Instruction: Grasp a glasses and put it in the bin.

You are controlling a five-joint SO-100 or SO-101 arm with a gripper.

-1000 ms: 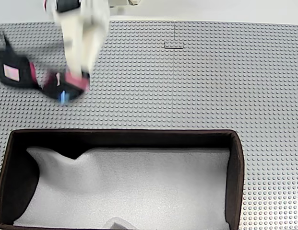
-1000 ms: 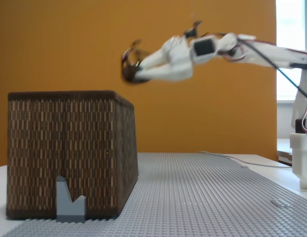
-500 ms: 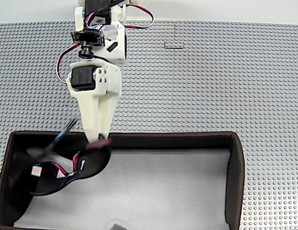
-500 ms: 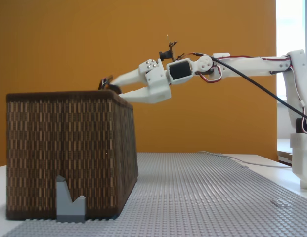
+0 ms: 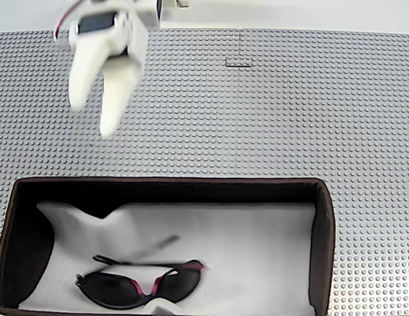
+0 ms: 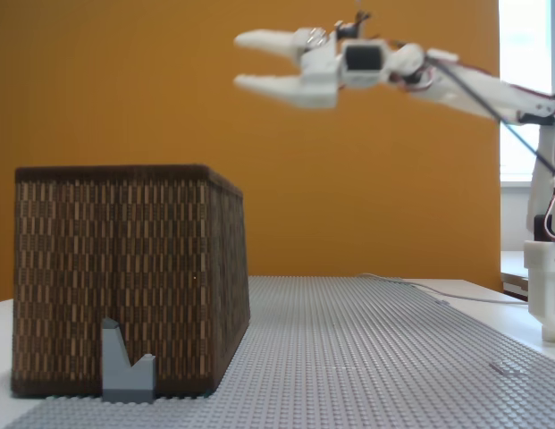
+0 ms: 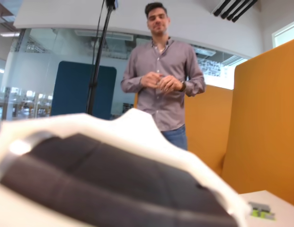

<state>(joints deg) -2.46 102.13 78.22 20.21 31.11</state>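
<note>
The glasses (image 5: pixel 139 285), dark lenses with a pink bridge and thin black arms, lie on the white foam inside the bin (image 5: pixel 326 224), toward its left front. From the side, the bin (image 6: pixel 125 277) is a tall brown woven box. My white gripper (image 5: pixel 92 115) is blurred above the grey studded plate, behind the bin's left part. In the side fixed view the gripper (image 6: pixel 239 61) hangs high above the bin's right edge, open and holding nothing. The wrist view is tilted upward, with a white finger (image 7: pixel 137 132) close to the lens.
A grey studded baseplate (image 5: pixel 290 112) covers the table behind and right of the bin. A small grey block (image 6: pixel 125 366) stands against the bin's front wall. A person (image 7: pixel 163 80) stands in the room beyond, beside an orange partition (image 7: pixel 260 132). The arm's base (image 6: pixel 545 268) is at the far right.
The gripper opened and let go of the glasses, which dropped onto the foam in the bin. The arm then rose and swung back away from the bin.
</note>
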